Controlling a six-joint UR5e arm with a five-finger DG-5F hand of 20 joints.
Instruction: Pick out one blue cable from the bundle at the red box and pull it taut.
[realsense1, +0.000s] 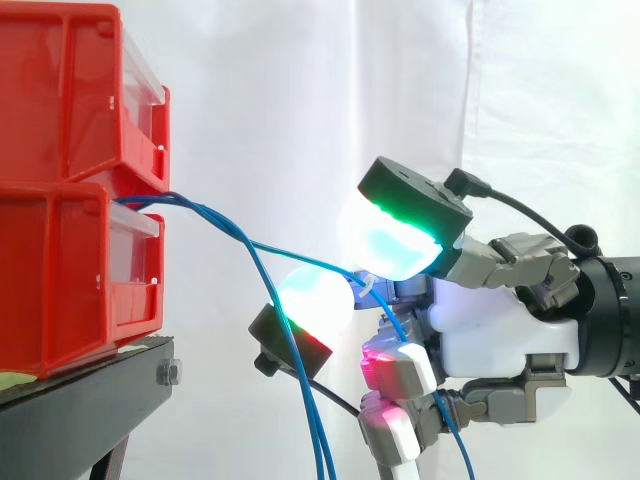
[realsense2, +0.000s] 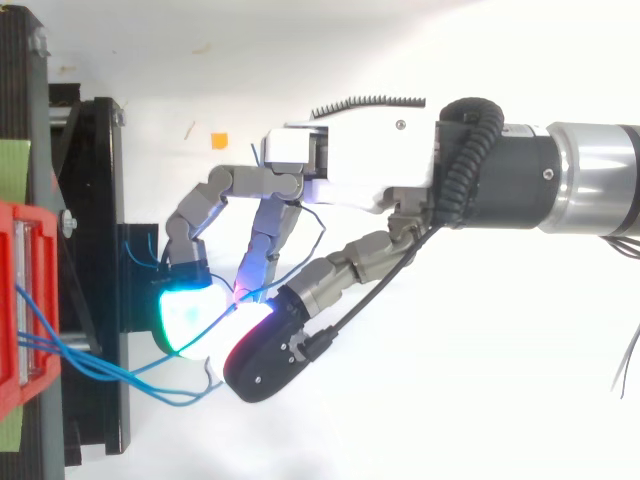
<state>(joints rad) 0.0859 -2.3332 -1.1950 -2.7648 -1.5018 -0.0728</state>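
Two red bins (realsense1: 60, 180) are stacked on a black stand (realsense1: 80, 390) at the left. Several thin blue cables (realsense1: 300, 400) come out between the bins and hang down to the right. One blue cable (realsense1: 230, 228) runs off from them, slanting down to my hand (realsense1: 500, 330), then drops below it. My hand (realsense2: 360, 170) reaches in from the right with its fingers curled. Two glowing fingertips (realsense2: 190, 315) meet around that cable, pinching it a short way from the bins (realsense2: 20, 300). The cable sags a little between bins and hand.
The black stand (realsense2: 100, 200) runs along the left under the bins. A white curtain hangs behind, and the white ground below carries a small orange mark (realsense2: 219, 141). A green strip (realsense2: 15, 165) sits at the far left edge.
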